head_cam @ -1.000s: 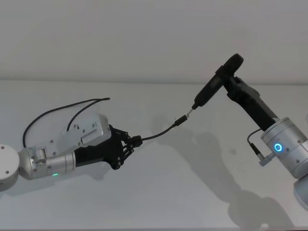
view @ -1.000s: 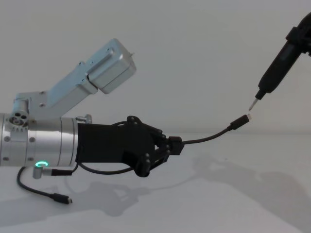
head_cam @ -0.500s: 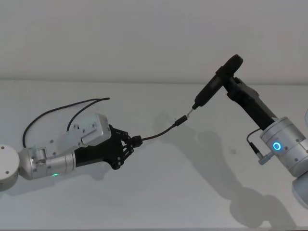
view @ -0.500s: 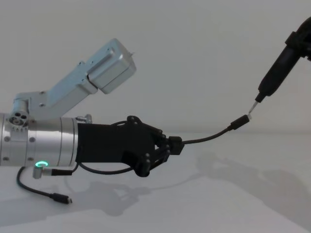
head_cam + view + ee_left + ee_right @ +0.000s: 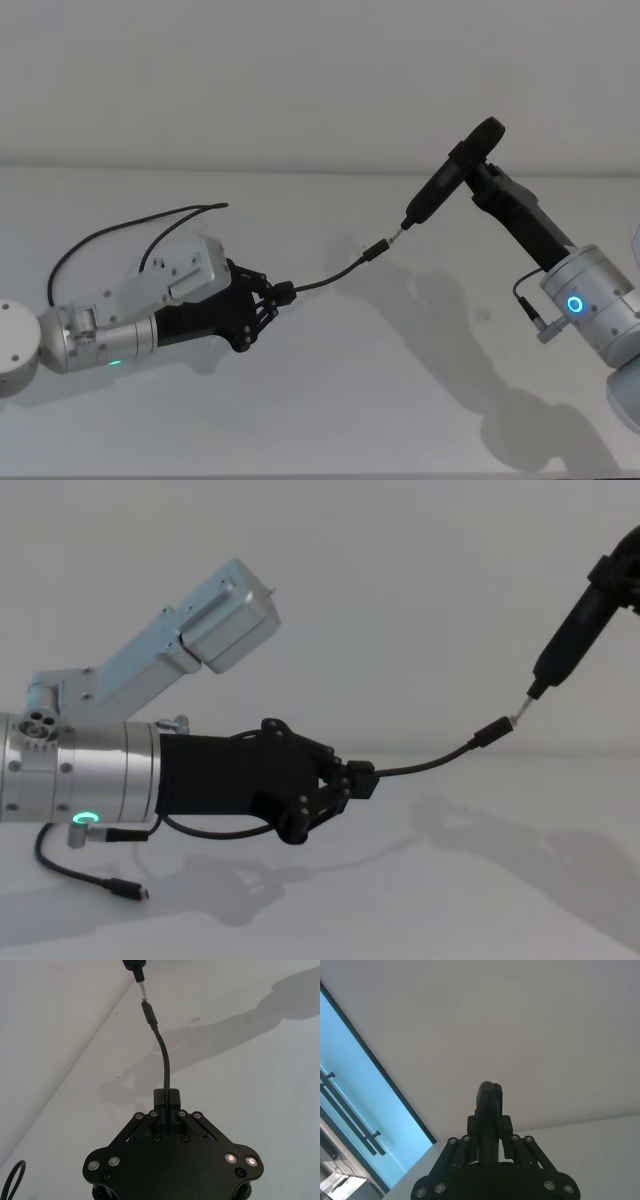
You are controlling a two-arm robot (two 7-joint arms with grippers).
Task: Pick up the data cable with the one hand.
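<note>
**Cable held in left hand; right tool tip at the plug**

My left gripper (image 5: 277, 294), the black multi-fingered hand on a thick silver wrist with a green glowing ring, is clenched on the long thin black data cable (image 5: 330, 279). Chest view: hand (image 5: 355, 780) reaches from the left, above the white table (image 5: 480, 880), fingers closed on the cable. Left wrist view confirms: fingers (image 5: 150, 1116) pinched in on the cable, which rises out from between them.

Cable arcs up and to the right, clear of the table, ending in a small black plug with a silvery tip (image 5: 493, 731).

My right gripper (image 5: 492, 1141) is clamped on a narrow black stick-like tool (image 5: 445, 184) with a thin pointed tip. Tool slants down-left toward the plug.

Change since a second ago: in chest view the tool (image 5: 580, 630) has shifted a little right and its tip sits lower. The left hand and cable hold the same pose. Whether tip touches plug, I cannot tell.

A shorter black lead (image 5: 95, 875) hangs from my left wrist, its plug near the table.
</note>
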